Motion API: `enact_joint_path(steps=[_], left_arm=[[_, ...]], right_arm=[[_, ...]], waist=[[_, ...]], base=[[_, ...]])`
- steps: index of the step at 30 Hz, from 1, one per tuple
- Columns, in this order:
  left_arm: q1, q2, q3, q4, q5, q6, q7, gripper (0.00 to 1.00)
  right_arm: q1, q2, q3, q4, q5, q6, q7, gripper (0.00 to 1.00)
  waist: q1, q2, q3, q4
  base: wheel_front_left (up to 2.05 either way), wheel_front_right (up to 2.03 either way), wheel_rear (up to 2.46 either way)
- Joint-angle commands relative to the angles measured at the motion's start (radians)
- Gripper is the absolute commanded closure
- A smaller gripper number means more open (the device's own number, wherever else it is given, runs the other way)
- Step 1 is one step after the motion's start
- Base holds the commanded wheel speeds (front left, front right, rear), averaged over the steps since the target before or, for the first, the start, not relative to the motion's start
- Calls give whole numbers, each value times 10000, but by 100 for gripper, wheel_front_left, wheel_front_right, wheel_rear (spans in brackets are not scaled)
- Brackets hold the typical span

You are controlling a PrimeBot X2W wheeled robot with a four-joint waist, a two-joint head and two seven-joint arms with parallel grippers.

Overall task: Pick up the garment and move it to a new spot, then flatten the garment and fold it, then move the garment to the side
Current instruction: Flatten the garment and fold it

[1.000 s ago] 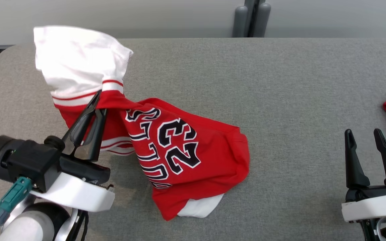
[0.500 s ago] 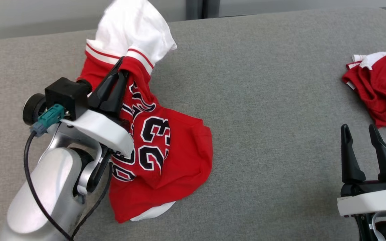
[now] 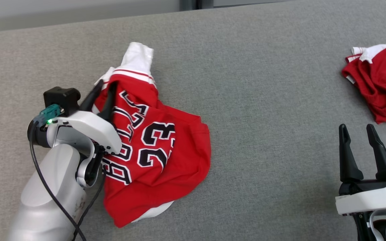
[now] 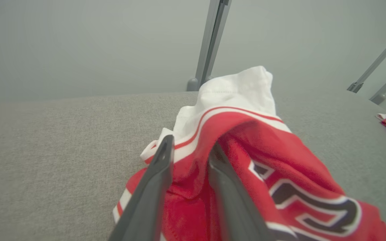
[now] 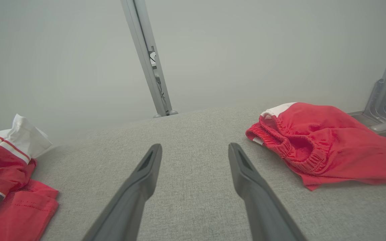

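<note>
1. Head view: the red garment (image 3: pixel 159 144) lies on the left of the gray worktop (image 3: pixel 263 100). Its long way runs away from the robot, with the white end far. The left end effector (image 3: pixel 105 85) touches its top-left edge.
2. Left wrist view: the fingers are a little apart with red cloth between them. I cannot tell if they pinch it.
3. Right wrist view: the right end effector (image 5: pixel 194 147) is wide open and holds nothing.
</note>
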Motion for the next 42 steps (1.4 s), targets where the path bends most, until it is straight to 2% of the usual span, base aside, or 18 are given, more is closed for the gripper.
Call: enact_joint_path(steps=[1, 7, 13, 24, 31, 42], left_arm=[[-209, -18, 72, 177, -65, -82, -238, 0], [380, -154, 328, 495, -308, -343, -1306, 0], [1467, -103, 981, -401, -352, -116, -1769, 0], [3881, 326, 2183, -3375, 620, 329, -1805, 0], [5203, 699, 2022, -4539, 1316, 775, -1730, 0], [6259, 884, 1821, -5571, 1454, 1266, -1166, 0]], right_arm=[[-98, -45, -30, 0, -50, 2, 9, 0], [15, -47, 109, 125, -177, 2, 101, 0], [109, -46, 235, 141, -374, 2, 219, 0], [328, -48, 332, 113, -784, 2, 459, 0], [608, -105, 369, 53, -934, 2, 621, 0], [950, -256, 239, -132, -998, 2, 837, 0]], waist=[[0, -1, -125, 129], [0, -1, -617, 485], [0, -1, -1083, 887], [0, -1, -1658, 1433], [0, -1, -2098, 1577], [0, -1, -2368, 1607]], base=[[0, 0, 0], [0, 0, 0], [0, 0, 0], [0, 0, 0], [0, 0, 0], [0, 0, 0]])
